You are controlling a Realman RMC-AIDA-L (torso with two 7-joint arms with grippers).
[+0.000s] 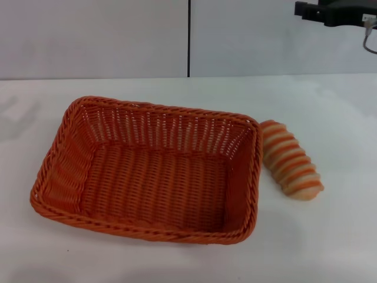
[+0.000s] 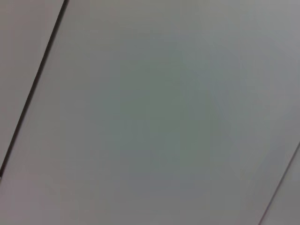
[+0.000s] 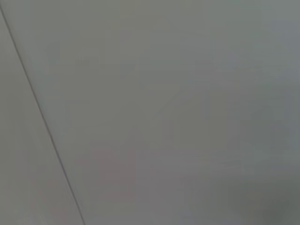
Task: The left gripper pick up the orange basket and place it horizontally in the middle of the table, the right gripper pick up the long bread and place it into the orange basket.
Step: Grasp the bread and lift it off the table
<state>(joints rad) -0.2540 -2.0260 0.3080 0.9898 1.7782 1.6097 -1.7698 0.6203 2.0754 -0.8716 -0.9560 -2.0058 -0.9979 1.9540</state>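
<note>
White tabletop point(image 1: 330, 247) fills the head view, backed by a pale wall panel point(image 1: 94, 35) split by a dark vertical seam point(image 1: 189, 35). Largest on the surface is the orange basket point(image 1: 70, 171), sitting flat with its long side running across, left of the middle, its woven inside holding nothing. Just beside its right rim, outside it, lies the long bread point(image 1: 291, 160), its near end angled away from the basket; whether it touches the rim cannot be told. High in the far right corner, well above the bread, hangs the right claw point(image 1: 309, 10); only part of its black body shows, so its grip cannot be told. Both wrist views show only plain grey panel with a thin dark seam. The left claw appears nowhere.
</note>
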